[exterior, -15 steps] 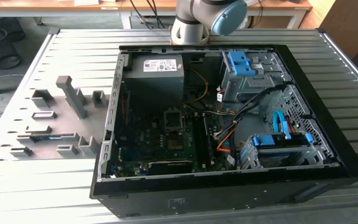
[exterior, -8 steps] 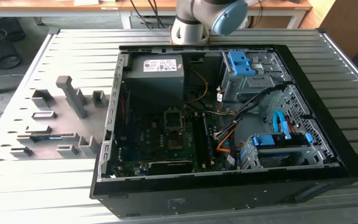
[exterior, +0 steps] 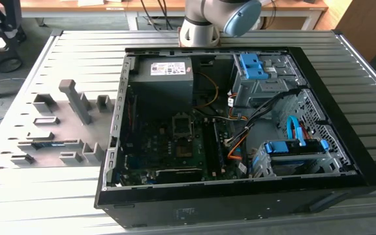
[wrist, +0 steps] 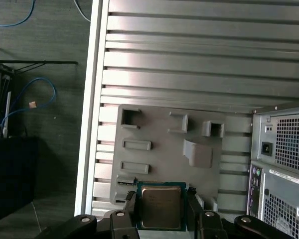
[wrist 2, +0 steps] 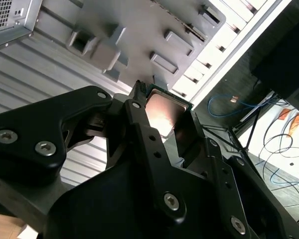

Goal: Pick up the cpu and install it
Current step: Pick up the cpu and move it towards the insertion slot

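The black claw [wrist: 162, 213] is closed on the small square cpu with a shiny silver top [wrist: 161, 201] — held just by its edges, it could slip and drop.

The gripper [wrist 2: 165, 117] clamps the cpu [wrist 2: 162, 110] by opposite edges, metal top exposed. From the cpu, the grey fixture plate [wrist 2: 139, 30] lies at 12 o'clock, floor cables [wrist 2: 284, 144] at 3 o'clock
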You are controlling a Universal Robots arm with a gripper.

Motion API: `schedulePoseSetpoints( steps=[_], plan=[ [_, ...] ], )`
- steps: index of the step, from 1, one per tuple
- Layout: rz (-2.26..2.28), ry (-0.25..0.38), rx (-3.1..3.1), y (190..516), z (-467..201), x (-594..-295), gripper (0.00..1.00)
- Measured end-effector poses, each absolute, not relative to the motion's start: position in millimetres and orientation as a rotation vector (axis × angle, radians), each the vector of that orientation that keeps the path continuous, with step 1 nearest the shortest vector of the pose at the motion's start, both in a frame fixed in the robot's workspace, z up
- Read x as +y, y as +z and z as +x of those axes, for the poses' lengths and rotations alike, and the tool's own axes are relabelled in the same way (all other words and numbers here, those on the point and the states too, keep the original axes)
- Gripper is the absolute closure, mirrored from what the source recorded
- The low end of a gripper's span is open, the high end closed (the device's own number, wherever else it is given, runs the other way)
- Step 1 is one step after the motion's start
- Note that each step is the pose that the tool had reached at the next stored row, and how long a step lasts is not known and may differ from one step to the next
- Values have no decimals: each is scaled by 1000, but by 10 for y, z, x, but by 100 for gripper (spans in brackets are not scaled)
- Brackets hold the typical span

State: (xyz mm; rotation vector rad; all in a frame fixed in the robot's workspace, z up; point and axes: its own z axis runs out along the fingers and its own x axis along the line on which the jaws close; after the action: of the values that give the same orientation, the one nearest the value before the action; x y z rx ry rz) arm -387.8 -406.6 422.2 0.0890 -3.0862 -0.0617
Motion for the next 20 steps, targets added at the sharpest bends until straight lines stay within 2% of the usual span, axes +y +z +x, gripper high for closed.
schedulePoseSetpoints(
  steps=[20],
  plan=[
    [88, -62, -3077, 4222, -3003, -4066, 53]
  ],
)
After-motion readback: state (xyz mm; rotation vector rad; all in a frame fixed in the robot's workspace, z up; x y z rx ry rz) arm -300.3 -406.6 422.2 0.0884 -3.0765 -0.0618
